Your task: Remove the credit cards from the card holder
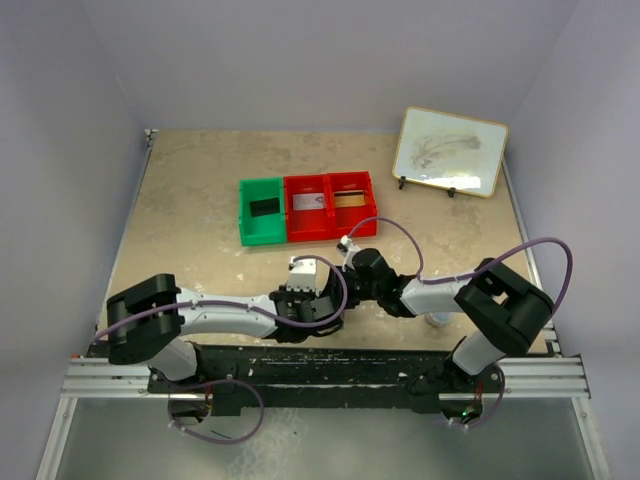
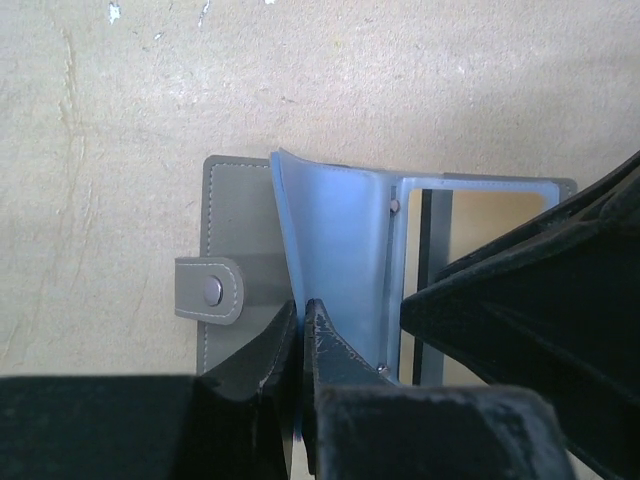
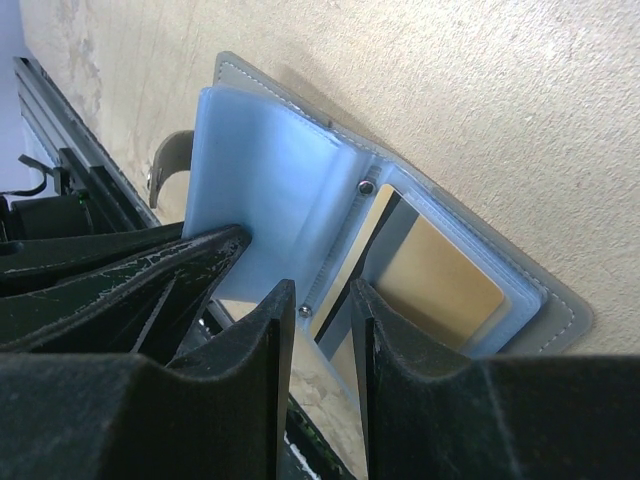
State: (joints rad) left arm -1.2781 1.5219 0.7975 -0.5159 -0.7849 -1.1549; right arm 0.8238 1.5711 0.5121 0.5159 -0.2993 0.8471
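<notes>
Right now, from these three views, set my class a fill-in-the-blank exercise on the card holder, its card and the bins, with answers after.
1. The card holder's cover is ____, not snapped shut.
2. The claw pinching the translucent sleeve belongs to the ____ arm.
3. The credit card in the neighbouring sleeve is ____ with a dark stripe.
4. The bin beside the two red bins is ____.

Missing words: open; left; gold; green.
</notes>
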